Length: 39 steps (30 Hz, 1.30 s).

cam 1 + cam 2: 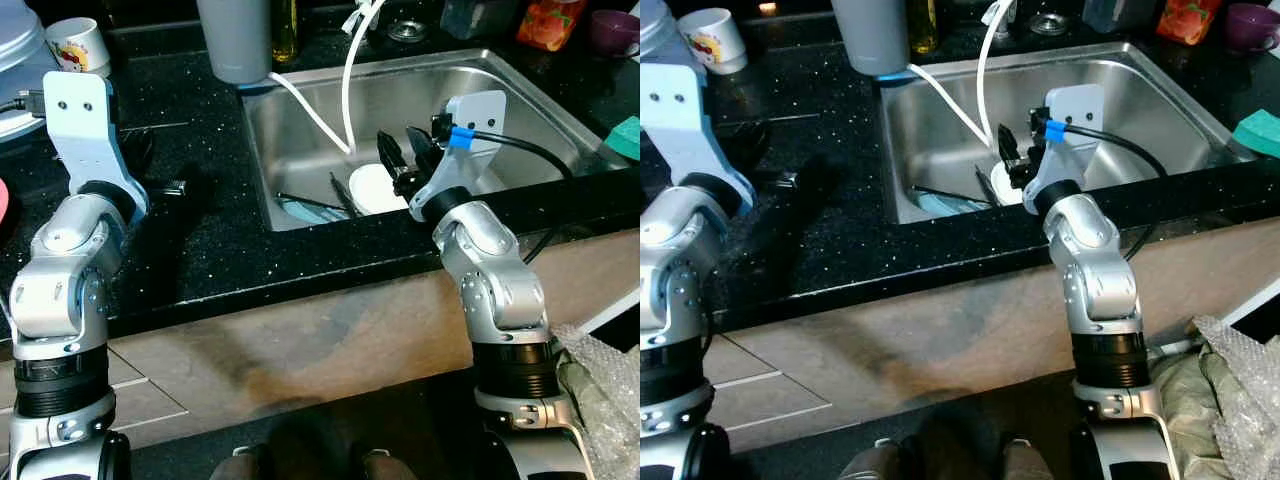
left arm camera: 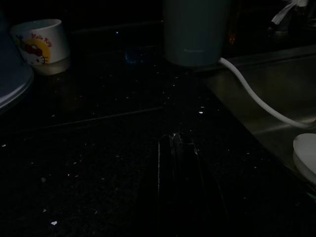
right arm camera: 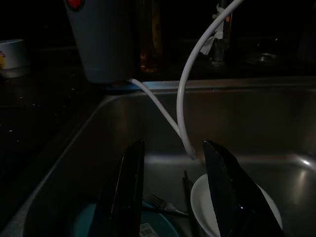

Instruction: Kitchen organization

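Reaching into the sink, right tool spread above white bowl.

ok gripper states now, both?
Left gripper: cannot be told, too dark, over the counter.
Right gripper: open, empty, above the white bowl in the sink.

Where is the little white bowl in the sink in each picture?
Left eye view: white bowl on the sink floor, just before the right gripper.
Right eye view: a sliver of it beside that gripper's fingers.
Left wrist view: pale rim at the picture's edge.
Right wrist view: behind one black finger.
Shared landmark: the white hose ending above the bowl.
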### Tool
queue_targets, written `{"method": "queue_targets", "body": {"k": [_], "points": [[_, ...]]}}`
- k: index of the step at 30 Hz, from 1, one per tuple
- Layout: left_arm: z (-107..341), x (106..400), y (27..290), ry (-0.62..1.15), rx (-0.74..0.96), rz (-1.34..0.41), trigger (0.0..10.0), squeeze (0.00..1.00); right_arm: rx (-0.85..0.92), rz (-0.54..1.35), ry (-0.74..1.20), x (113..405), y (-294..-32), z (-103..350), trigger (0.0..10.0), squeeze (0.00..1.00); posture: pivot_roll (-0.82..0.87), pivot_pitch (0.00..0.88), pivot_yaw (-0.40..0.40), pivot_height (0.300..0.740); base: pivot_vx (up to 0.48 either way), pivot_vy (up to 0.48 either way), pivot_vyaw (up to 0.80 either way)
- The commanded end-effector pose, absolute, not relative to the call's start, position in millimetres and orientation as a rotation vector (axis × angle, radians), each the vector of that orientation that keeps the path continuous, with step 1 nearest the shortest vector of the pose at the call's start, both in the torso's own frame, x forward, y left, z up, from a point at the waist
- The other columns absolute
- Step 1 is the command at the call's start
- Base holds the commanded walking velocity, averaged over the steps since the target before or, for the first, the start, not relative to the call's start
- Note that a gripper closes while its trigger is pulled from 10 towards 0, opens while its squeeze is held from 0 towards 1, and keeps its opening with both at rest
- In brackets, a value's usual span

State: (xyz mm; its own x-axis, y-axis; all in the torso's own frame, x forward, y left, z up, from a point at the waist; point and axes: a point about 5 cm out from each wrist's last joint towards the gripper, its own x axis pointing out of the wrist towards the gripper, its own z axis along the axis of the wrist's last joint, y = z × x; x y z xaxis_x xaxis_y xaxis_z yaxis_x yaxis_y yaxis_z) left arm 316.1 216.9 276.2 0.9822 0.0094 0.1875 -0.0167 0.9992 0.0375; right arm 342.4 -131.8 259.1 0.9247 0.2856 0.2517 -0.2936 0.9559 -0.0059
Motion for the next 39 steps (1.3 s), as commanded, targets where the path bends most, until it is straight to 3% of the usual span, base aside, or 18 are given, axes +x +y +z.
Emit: {"method": "queue_targets", "body": {"k": [1,38,39], "points": [[277.6,313.3,219.1,-0.199,0.068,0.025,10.0,0.00,0.041,0.311,-0.250,339.7,-128.5,257.8,10.0,0.00,0.06,0.237,0.002,0.740,0.000,0.000,0.00],[281.5,320.9,224.7,-0.172,0.082,0.079,10.0,0.00,0.039,0.299,-0.286,345.3,-130.5,267.2,10.0,0.00,0.05,0.177,0.004,0.740,0.000,0.000,0.00],[283.3,320.5,228.3,-0.166,0.091,0.104,10.0,0.15,0.039,0.299,-0.287,345.4,-130.4,267.4,10.0,0.00,0.05,0.175,0.004,0.740,0.000,0.000,0.00]]}}
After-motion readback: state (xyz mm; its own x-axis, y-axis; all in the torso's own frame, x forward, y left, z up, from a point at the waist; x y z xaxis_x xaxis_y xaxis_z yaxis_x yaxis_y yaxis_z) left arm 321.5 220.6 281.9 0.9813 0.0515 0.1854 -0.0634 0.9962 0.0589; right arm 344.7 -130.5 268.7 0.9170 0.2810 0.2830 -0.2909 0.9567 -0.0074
